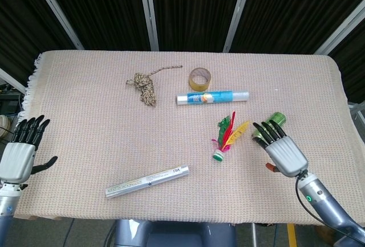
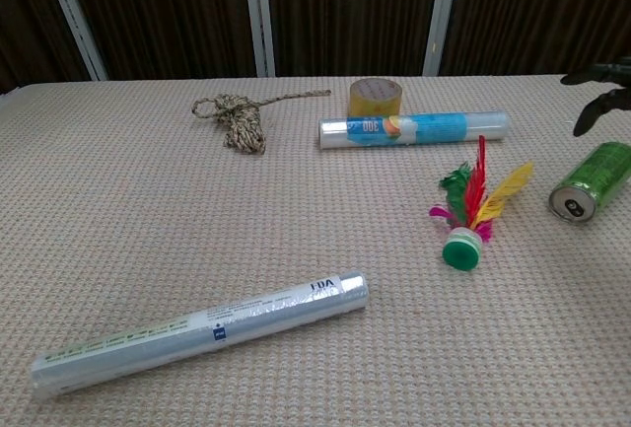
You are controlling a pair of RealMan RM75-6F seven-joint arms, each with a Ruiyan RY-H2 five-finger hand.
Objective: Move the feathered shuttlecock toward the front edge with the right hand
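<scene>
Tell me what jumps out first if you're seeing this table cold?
The bright feathered shuttlecock lies right of centre, green base toward the front edge. Just right of it, the right hand hovers open over the green can, partly hiding it. A long silver tube lies diagonally near the front.
</scene>
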